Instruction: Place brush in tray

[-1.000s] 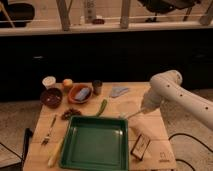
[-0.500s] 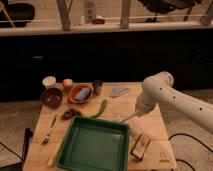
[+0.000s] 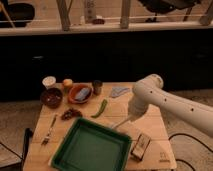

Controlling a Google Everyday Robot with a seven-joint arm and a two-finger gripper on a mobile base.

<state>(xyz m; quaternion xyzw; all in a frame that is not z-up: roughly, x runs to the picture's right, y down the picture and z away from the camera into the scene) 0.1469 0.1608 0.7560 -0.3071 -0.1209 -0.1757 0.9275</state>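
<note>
A green tray (image 3: 90, 148) lies on the front middle of the wooden table (image 3: 155, 127). A small wooden-backed brush (image 3: 140, 146) lies on the table just right of the tray, near the front edge. My white arm (image 3: 165, 100) reaches in from the right. My gripper (image 3: 122, 123) points down and left, just over the tray's far right rim, behind and above the brush and apart from it. A thin white stick is held in the gripper.
At the back left stand a white cup (image 3: 48, 81), an orange (image 3: 67, 83), an orange bowl (image 3: 80, 93), a dark can (image 3: 97, 87) and a brown bowl (image 3: 51, 97). A green chili (image 3: 101, 107), grey cloth (image 3: 119, 91) and fork (image 3: 49, 131) lie nearby.
My arm and gripper have swung left and a little forward, from the table's right side to the tray's far right rim. The brush has not moved, but the tray has turned a little.
</note>
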